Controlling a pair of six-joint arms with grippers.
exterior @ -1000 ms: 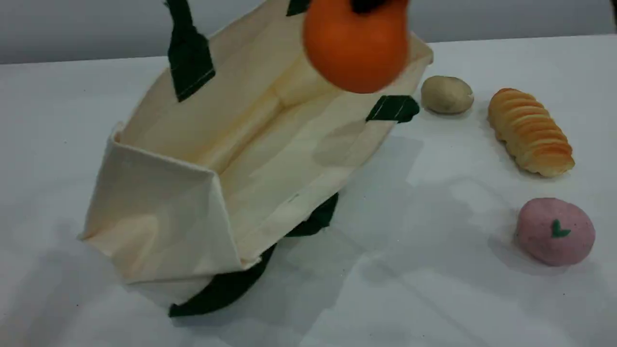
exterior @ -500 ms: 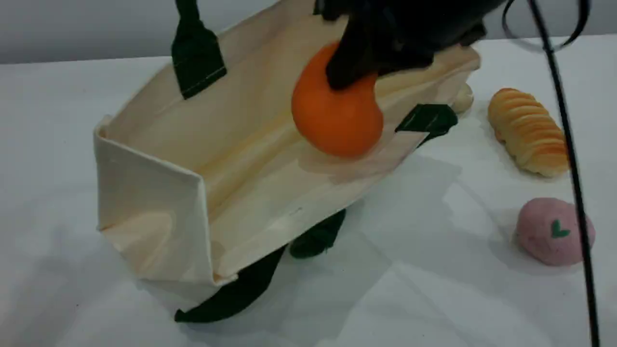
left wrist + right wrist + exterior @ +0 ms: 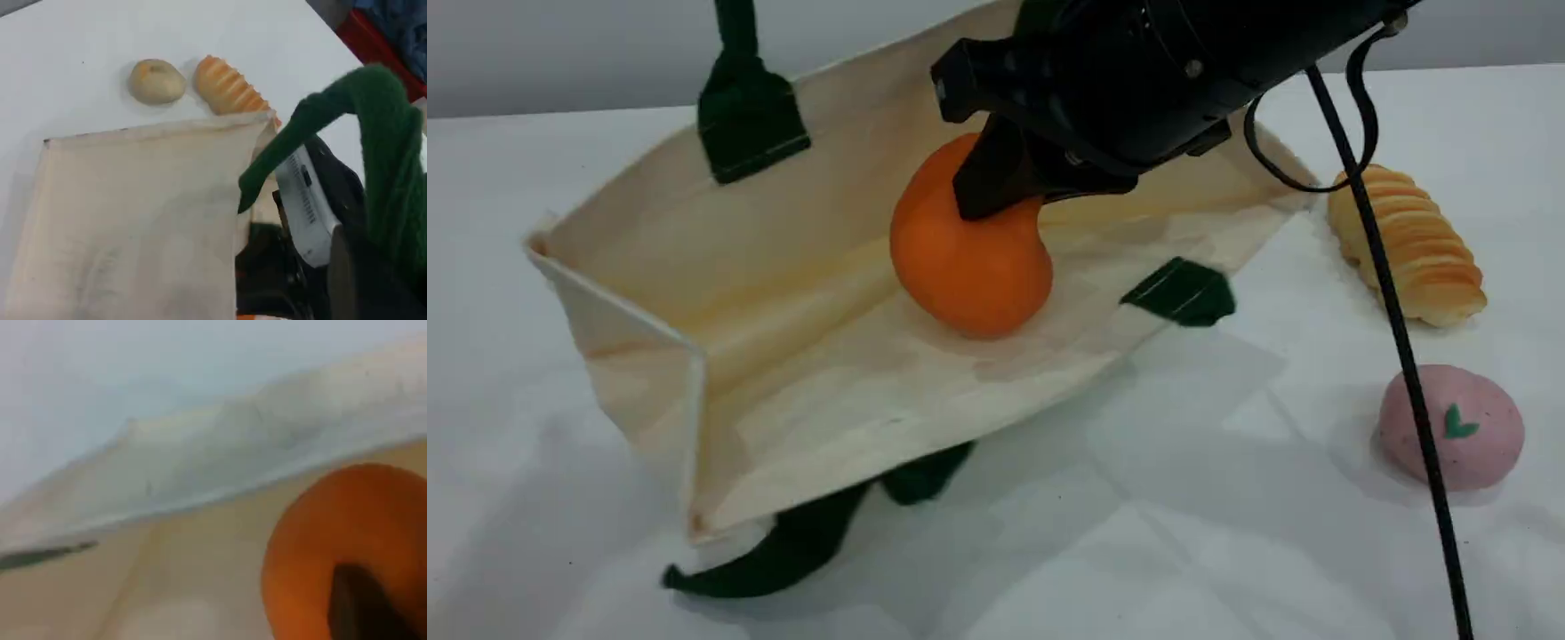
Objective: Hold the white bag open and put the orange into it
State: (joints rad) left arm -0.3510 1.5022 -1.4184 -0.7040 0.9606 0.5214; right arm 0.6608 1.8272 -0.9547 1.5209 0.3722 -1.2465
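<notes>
Scene view orange (image 3: 969, 267) inside white bag (image 3: 800, 373), left wrist view potato (image 3: 157, 81)

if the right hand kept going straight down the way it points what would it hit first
Probably the white bag: its inner cloth lies right under the orange that the right hand grips. The orange seems nearly or already touching it; depth is unclear.

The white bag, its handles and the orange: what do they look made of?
White bag: likely matte cream canvas; it creases and holds stiff folds. Handles: dark green rope or webbing, fuzzy-looking in the left wrist view. Orange: smooth, matte, uniform colour, probably foam or soft plastic; the right gripper seems to dent it.
</notes>
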